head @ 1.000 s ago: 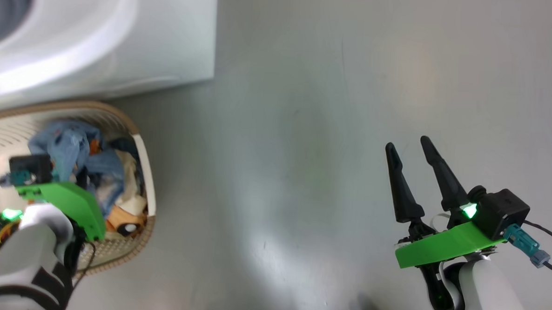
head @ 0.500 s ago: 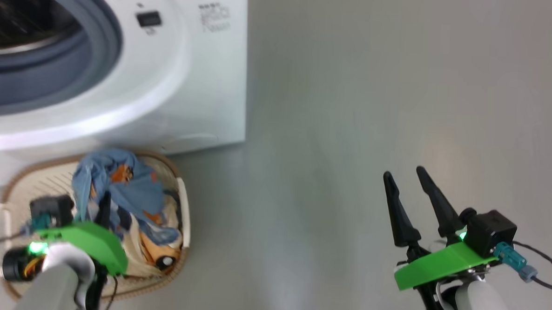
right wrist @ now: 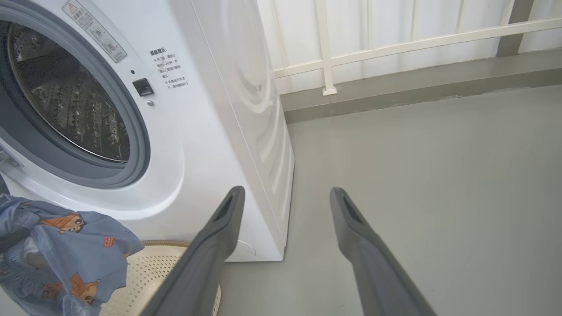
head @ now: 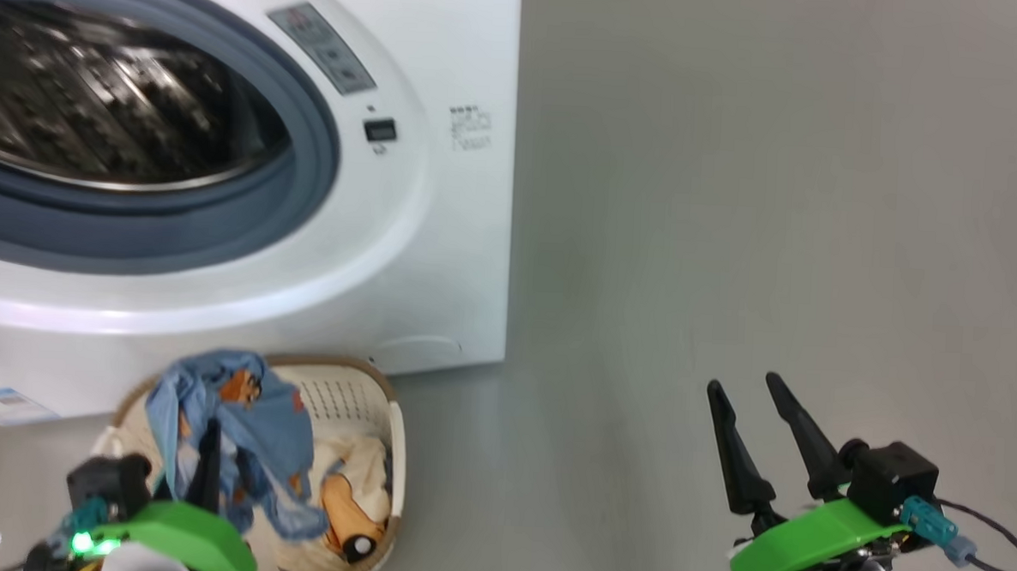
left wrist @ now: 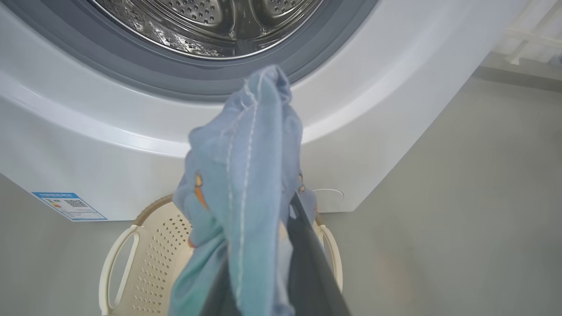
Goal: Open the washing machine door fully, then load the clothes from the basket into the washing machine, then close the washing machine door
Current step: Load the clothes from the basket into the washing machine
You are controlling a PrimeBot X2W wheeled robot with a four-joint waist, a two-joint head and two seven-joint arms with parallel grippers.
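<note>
L pincer (head: 208, 444) clamps blue garment (head: 245, 428) over basket (head: 394, 452); R pincer (head: 740, 383) spread wide above floor (head: 735, 201).

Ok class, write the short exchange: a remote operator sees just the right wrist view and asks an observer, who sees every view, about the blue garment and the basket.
Operator: What is holding that blue garment up at my lower left?
Observer: The left hand is shut on it; in the left wrist view one dark finger lies against the cloth.
Operator: I see just a piece of the basket. What's in it?
Observer: A cream garment with an orange figure lies inside, as the head view shows.
</note>
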